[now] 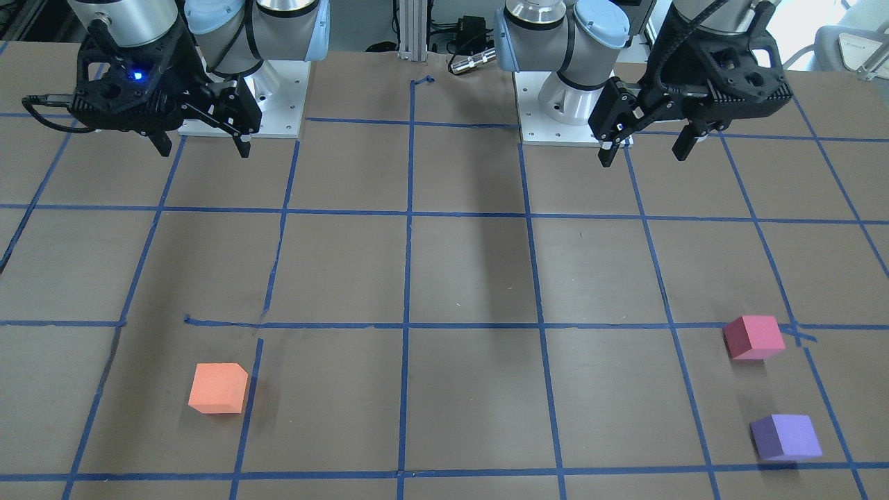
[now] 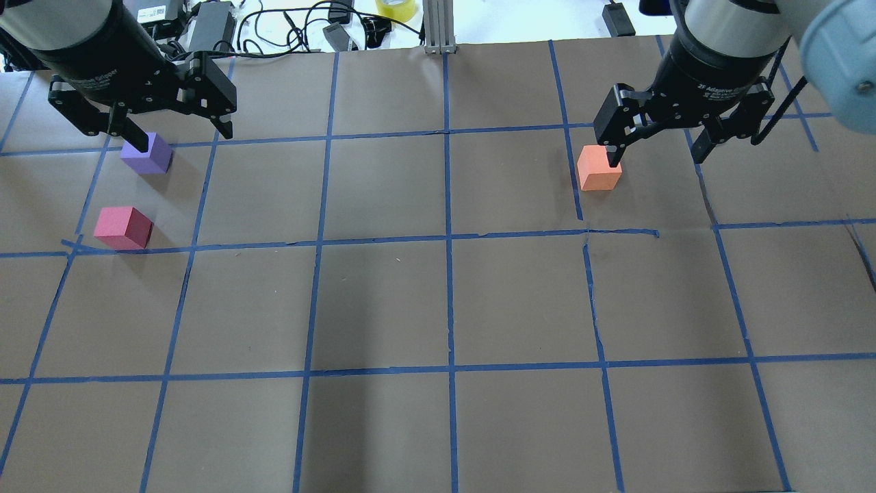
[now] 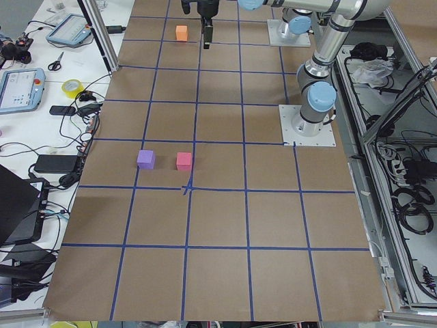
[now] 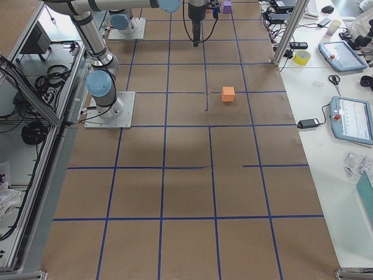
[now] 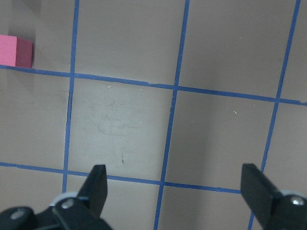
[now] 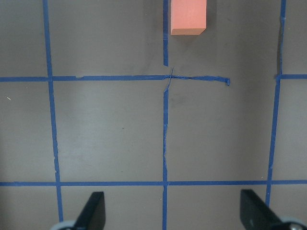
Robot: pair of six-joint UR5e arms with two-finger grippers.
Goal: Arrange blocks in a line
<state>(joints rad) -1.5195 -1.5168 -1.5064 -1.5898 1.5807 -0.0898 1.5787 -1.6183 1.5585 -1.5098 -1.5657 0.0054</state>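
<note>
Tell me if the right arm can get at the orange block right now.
Probably yes: the right hand hangs open on the same side as the orange block, with nothing standing between them.

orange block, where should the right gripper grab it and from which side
Probably top-down: close the right gripper across two opposite side faces of the orange block. It sits flat on the table, a cube with top and sides unobstructed.
</note>
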